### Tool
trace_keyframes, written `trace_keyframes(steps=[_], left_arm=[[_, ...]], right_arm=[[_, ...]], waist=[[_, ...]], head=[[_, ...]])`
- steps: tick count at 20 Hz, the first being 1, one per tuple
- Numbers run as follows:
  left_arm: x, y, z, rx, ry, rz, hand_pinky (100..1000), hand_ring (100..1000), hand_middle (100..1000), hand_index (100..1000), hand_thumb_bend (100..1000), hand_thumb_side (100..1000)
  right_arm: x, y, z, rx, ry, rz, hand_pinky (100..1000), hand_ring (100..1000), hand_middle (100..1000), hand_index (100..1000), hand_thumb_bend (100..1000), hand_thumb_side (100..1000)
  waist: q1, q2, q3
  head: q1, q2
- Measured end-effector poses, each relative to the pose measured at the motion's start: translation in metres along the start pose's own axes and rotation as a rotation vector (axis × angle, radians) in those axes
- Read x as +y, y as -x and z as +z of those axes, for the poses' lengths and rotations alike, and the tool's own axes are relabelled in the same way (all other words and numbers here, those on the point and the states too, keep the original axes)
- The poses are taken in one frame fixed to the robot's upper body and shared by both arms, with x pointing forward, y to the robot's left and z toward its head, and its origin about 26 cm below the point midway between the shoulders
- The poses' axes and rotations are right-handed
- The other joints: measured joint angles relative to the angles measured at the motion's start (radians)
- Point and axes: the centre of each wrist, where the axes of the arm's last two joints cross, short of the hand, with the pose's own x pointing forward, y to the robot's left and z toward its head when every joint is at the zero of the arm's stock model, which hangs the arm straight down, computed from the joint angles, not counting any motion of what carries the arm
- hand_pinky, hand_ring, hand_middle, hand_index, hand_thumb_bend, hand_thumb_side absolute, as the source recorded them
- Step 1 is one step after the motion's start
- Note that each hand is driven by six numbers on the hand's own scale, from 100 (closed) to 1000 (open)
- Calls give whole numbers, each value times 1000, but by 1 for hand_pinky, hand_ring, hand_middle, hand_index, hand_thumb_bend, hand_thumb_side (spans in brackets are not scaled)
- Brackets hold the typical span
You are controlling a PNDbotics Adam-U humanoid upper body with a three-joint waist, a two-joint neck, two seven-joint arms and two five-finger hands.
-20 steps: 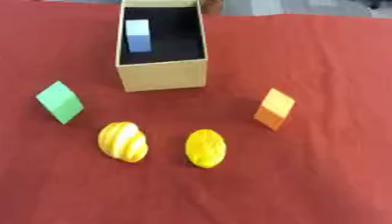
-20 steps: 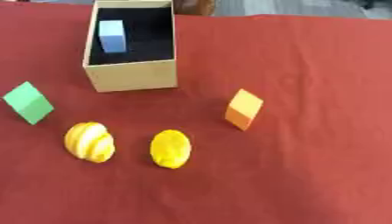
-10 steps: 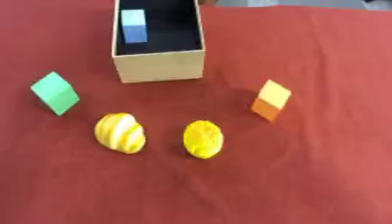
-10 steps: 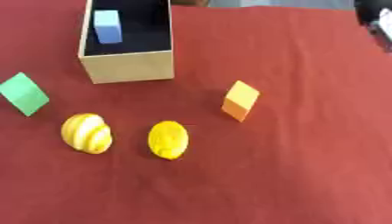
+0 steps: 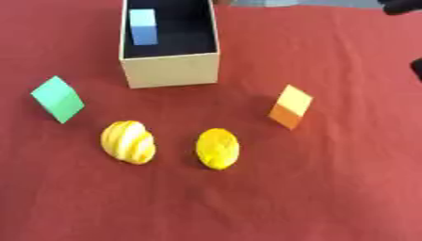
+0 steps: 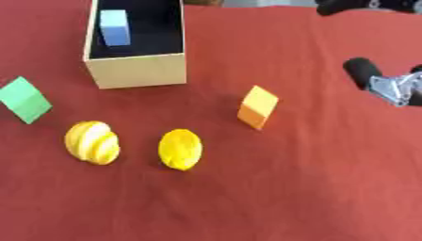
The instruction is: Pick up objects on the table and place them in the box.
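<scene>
A tan box [image 5: 169, 70] with a black inside stands at the back left, and a blue block [image 5: 143, 27] lies in it. On the red cloth in front are a green cube [image 5: 58, 99] at the left, a yellow striped rounded object [image 5: 128, 142], a plain yellow oval object [image 5: 217, 148] and an orange cube [image 5: 290, 106]. Part of my right hand [image 6: 381, 83], black and silver, shows at the right edge, well right of the orange cube and touching nothing. My left hand is out of sight.
The red cloth [image 5: 329, 197] covers the whole table. Another dark part of the right arm [image 6: 354, 5] shows at the top right edge, behind the box's level.
My right hand has come in from the right edge. The whole picture has shifted, so the camera moved; the objects keep their places relative to each other.
</scene>
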Motion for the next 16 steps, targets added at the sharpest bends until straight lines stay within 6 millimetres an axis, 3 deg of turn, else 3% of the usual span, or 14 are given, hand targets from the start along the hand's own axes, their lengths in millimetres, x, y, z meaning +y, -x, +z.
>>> trace_keyframes(steps=[7, 12, 14, 16], left_arm=[[0, 0, 0, 2, 3, 2, 743, 751, 756, 862, 269, 698], [-2, 0, 1, 6, 10, 9, 743, 751, 756, 862, 270, 698], [-2, 0, 1, 6, 11, 10, 743, 751, 755, 862, 270, 698], [-2, 0, 1, 6, 13, 11, 743, 751, 755, 862, 270, 698]], right_arm=[[3, 5, -11, -42, -105, 9, 846, 942, 853, 913, 170, 666], [6, 18, -22, -54, -146, -8, 868, 975, 866, 924, 279, 543], [9, 25, -27, -58, -165, -27, 877, 987, 856, 914, 280, 480], [12, 32, -31, -60, -185, -51, 889, 999, 853, 905, 318, 465]], waist=[[-2, 0, 7], [-4, -1, 12], [-4, -3, 12], [-6, -7, 12]], head=[[-5, -6], [-11, -5], [-14, -4], [-18, -4]])
